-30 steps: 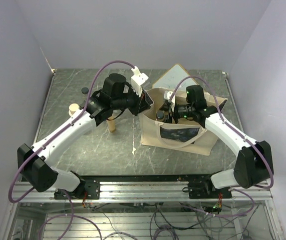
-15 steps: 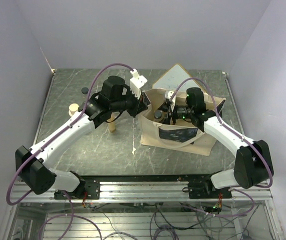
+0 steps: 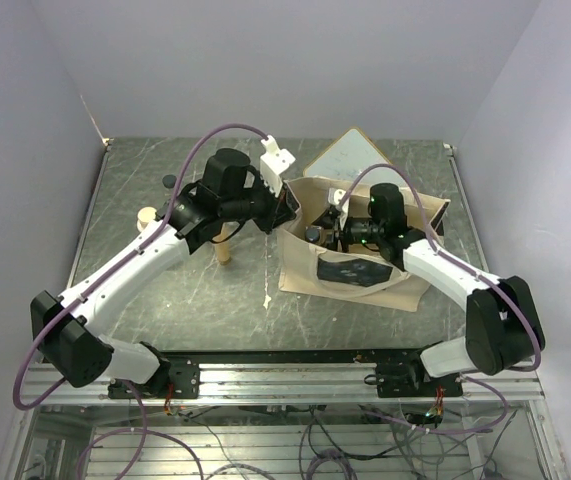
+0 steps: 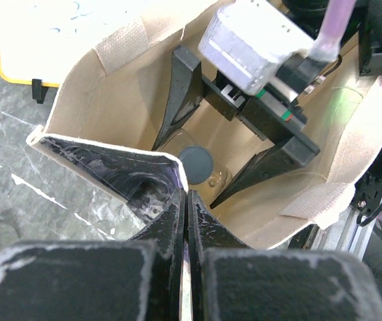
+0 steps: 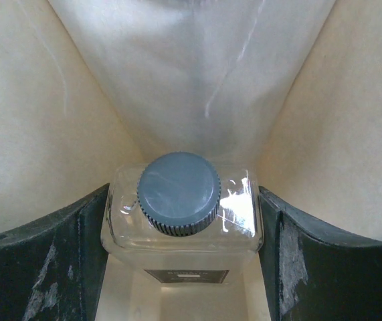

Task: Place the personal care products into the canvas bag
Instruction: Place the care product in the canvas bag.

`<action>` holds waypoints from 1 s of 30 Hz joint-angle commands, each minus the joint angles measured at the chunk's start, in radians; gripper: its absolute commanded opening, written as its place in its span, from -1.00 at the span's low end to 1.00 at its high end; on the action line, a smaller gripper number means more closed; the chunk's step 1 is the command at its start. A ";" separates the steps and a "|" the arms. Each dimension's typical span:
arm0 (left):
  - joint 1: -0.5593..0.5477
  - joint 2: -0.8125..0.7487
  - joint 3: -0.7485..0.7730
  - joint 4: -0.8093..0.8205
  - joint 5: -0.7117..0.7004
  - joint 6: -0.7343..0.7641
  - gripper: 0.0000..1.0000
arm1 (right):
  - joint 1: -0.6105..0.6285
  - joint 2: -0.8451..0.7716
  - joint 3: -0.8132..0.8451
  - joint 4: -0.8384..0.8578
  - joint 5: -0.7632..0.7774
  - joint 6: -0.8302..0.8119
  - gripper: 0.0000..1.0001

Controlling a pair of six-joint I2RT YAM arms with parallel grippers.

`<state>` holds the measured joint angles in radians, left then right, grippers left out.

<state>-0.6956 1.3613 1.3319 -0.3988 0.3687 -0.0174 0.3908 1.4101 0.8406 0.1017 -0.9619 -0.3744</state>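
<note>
The cream canvas bag with a dark print stands right of centre. My left gripper is shut on the bag's left rim; its closed fingers show in the left wrist view. My right gripper is down inside the bag, shut on a clear bottle with a dark grey cap, one finger at each side. The bottle's cap also shows in the left wrist view. A cream cylinder and a tan tube stand on the table left of the bag.
A white wood-framed board lies behind the bag. A small dark-capped item sits at the far left of the table. A small pale mark in the table top's marbling shows just left of the bag's front corner. Walls close in on both sides.
My right gripper has moved left and deeper into the bag with the bottle, and the bag's front has shifted a little. The left gripper keeps its hold on the rim.
</note>
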 commanded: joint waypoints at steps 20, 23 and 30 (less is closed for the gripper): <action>-0.003 -0.058 0.108 -0.116 -0.139 0.081 -0.86 | -0.022 -0.033 -0.090 -0.008 0.277 -0.019 -1.00; -0.003 -0.060 0.108 -0.127 -0.181 0.080 -0.86 | -0.034 -0.036 -0.102 -0.004 0.282 -0.031 -1.00; -0.004 -0.016 0.133 -0.239 -0.341 0.080 -0.86 | -0.035 -0.050 -0.094 -0.030 0.271 -0.063 -1.00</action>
<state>-0.7040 1.3411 1.4033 -0.5671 0.1703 0.0387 0.3687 1.3617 0.7582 0.1089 -0.7673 -0.3603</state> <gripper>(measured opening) 0.072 0.743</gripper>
